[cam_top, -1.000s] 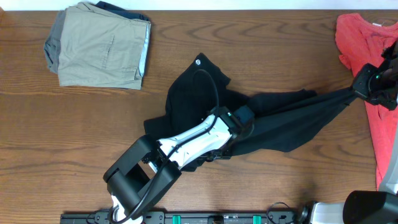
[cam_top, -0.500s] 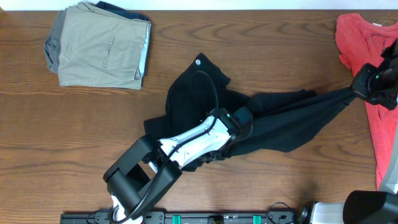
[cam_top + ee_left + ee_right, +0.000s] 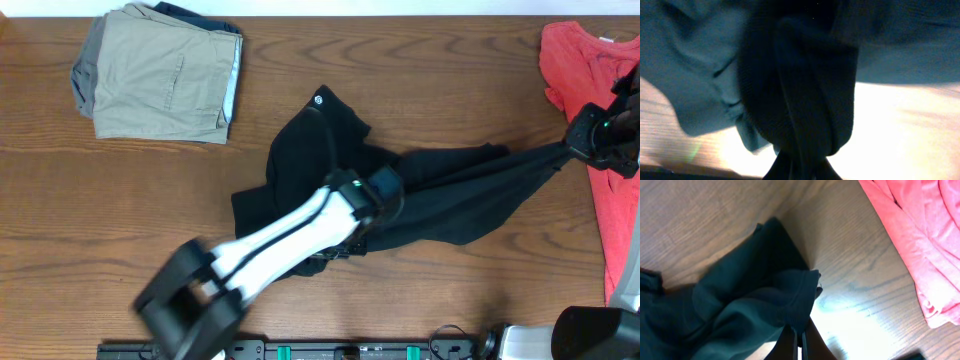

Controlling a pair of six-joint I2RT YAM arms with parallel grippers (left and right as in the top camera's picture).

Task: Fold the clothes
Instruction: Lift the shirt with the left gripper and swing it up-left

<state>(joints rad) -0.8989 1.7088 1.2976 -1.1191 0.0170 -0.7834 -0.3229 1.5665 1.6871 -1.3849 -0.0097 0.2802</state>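
The black clothes (image 3: 310,150) lie crumpled at the table's middle, with a small white round logo (image 3: 319,98) at their far edge. One leg (image 3: 500,175) stretches right, pulled taut. My left gripper (image 3: 385,190) sits on the middle of the garment, shut on a bunched fold (image 3: 800,90) of black fabric. My right gripper (image 3: 575,145) holds the stretched leg's end at the far right, its fingers (image 3: 792,342) pinched on the hem (image 3: 800,287) well above the wood.
A folded khaki garment (image 3: 160,75) lies at the back left on a darker piece. A coral-red top (image 3: 600,100) lies along the right edge, just behind my right gripper, also seen as the coral-red top (image 3: 920,235). Bare wooden table (image 3: 120,220) shows at left and front.
My left gripper has closed on the black fabric. The left arm's rear part has swung left and is blurred. The right gripper and stretched leg have not moved.
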